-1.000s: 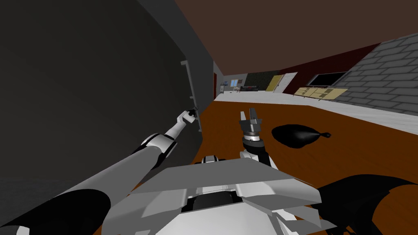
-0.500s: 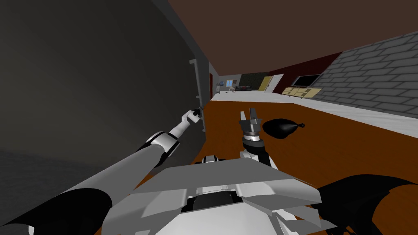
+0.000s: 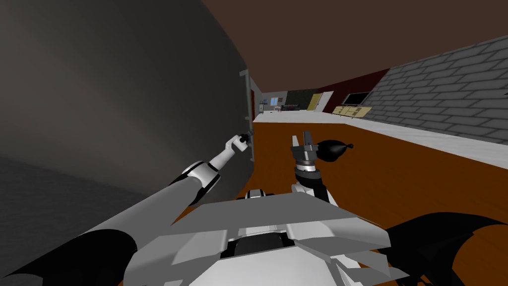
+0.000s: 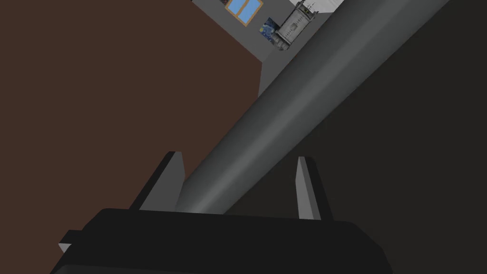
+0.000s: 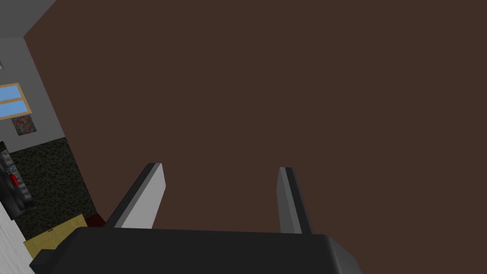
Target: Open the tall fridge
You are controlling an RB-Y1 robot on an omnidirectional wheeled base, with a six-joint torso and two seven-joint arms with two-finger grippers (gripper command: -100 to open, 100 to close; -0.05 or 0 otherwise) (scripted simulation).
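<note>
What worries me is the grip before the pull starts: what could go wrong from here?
1. The left pincer stands open around the long grey bar handle, and the bar sits off-centre in the gap, so a pull might slip off it.
2. The tall dark grey fridge door is very close. Swinging out, it may strike the raised, open right pincer.

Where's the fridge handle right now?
In the head view the grey fridge handle runs upright along the edge of the dark door on my left. The left gripper, fingers open, straddles its lower part.
</note>
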